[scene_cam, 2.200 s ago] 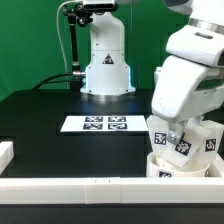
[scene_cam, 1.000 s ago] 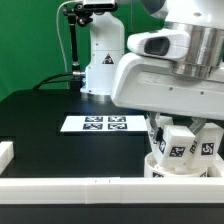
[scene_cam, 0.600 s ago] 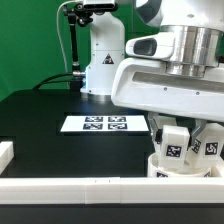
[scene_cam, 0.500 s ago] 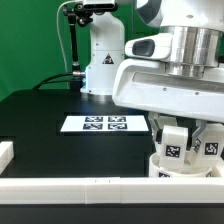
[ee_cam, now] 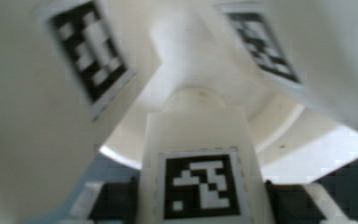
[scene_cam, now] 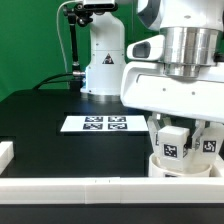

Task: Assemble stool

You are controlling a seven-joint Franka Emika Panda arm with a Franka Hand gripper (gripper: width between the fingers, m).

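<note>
The stool's round white seat (scene_cam: 163, 166) lies at the exterior view's lower right, close to the front rail. Tagged white legs stand on it. My gripper (scene_cam: 176, 134) reaches down from the big white hand and is shut on one upright leg (scene_cam: 176, 145); another leg (scene_cam: 208, 146) stands just beside it. In the wrist view the held leg (ee_cam: 202, 150) runs between my dark finger pads (ee_cam: 123, 200), gripper (ee_cam: 204, 206) closed on both its sides. Two more tagged legs (ee_cam: 94, 50) (ee_cam: 265, 45) rise from the curved seat (ee_cam: 309, 140) beyond.
The marker board (scene_cam: 95, 124) lies flat on the black table, left of my hand. A long white rail (scene_cam: 80, 190) runs along the front edge and a short one (scene_cam: 5, 153) sits at the left. My arm's base (scene_cam: 105, 65) and a camera stand (scene_cam: 73, 40) are at the back.
My wrist has turned, and the hand's white housing has swung toward the exterior view's left. The held leg has stayed over the seat with only a slight shift.
</note>
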